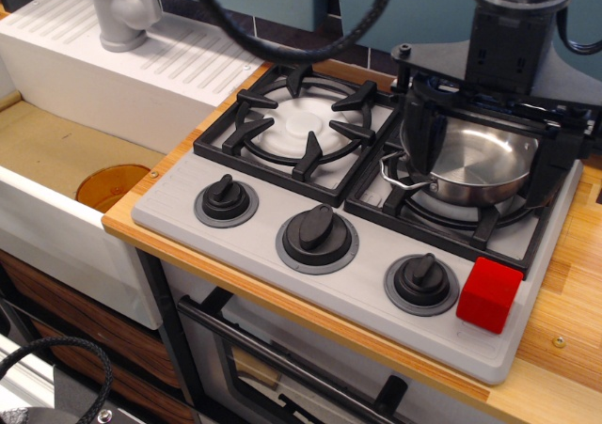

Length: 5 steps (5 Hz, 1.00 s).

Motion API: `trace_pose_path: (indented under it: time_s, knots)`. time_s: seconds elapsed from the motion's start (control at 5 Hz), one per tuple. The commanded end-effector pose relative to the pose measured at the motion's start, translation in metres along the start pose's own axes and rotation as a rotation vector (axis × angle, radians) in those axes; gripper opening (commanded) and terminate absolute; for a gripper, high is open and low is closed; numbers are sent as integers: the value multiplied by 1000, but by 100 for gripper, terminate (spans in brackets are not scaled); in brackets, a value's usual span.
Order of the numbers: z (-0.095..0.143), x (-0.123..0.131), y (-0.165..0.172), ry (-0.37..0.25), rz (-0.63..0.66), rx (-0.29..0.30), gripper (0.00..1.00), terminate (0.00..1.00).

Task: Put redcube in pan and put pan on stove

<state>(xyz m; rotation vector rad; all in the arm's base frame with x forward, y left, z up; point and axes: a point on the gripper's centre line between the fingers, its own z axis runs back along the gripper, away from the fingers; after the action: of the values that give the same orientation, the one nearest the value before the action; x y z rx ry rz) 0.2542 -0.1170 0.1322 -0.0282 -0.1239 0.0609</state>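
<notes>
1. The pincer (484,147) hangs over the pan (480,165) at the far right of the stove (357,255); its dark fingers stand apart, one on each side of the pan, though I cannot tell whether they touch the rim.
2. The pan sits on the right burner grate (451,208), near the back right of the counter (555,339). One wire loop handle (400,175) shows, pointing left toward the other grate; the pan's inside looks bare.
3. The redcube (489,294) rests on the stove's front right corner, just beside the right knob (421,283) and close to the stove's front edge. It sits flat, one face turned toward the front.
4. Open room: the left burner grate (306,123) is free, and bare wood runs along the counter's right edge beside the stove.
5. Counts: one redcube, one pan, two burner grates, three black knobs in a row along the stove's front.
6. Left of the counter stands a white ridged sink unit (122,76) with a grey tap (122,10), and a black cable (282,29) loops across the back.
</notes>
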Motion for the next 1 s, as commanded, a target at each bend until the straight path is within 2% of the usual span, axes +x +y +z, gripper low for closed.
trace_pose_path:
  time_s: [0.0,0.2,0.4,0.8]
  knots:
    - [0,0,0,0,0,0,100,0]
    - [-22,1,-7,-47,-12,-3,100,0]
    - [-38,8,-11,-64,-44,-4,100,0]
    - [-54,17,-17,-98,-68,-7,100,0]
